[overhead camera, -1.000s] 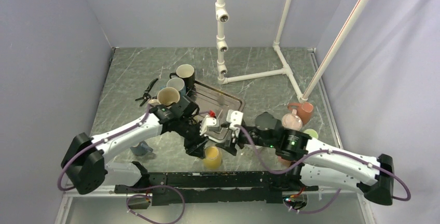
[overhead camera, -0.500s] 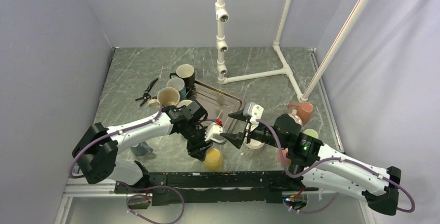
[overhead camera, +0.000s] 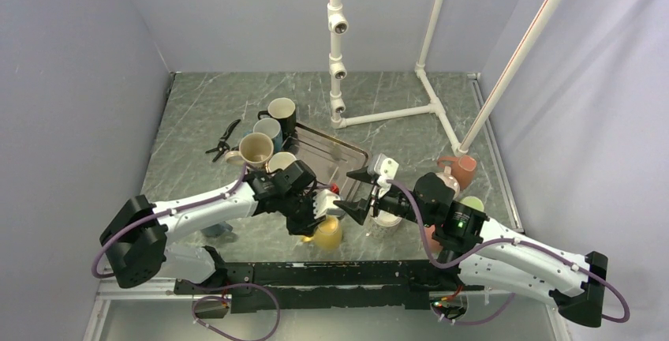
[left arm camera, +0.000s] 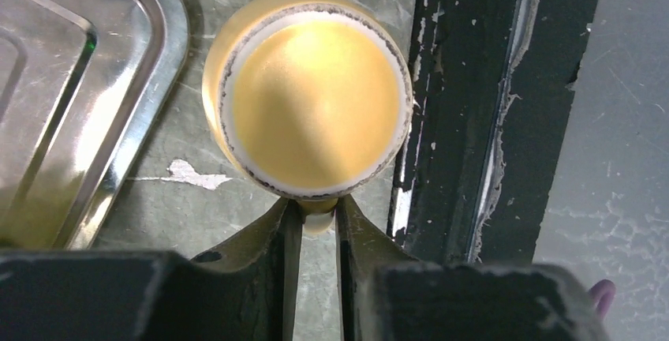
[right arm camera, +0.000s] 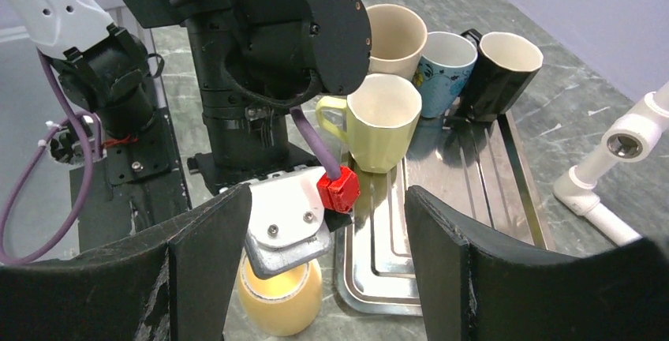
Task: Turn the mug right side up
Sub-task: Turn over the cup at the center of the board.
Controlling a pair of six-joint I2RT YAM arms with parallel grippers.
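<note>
Since a second ago my left gripper [left arm camera: 318, 213] has come down low at the left side of the mug [left arm camera: 315, 92] and narrowed, and its fingers now pinch the handle between them. That mug stands upside down, base up, on the table [left arm camera: 189, 222] just beside the tray [left arm camera: 175, 41], at the near edge. My right gripper [overhead camera: 355, 195] hovers over the tray, jaws spread wide, holding nothing.

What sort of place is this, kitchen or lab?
Probably a robot test cell, not a kitchen: plain walls enclose a marble-look table, a white pipe frame stands on it, and a left arm and right arm are bolted at its edge.
</note>
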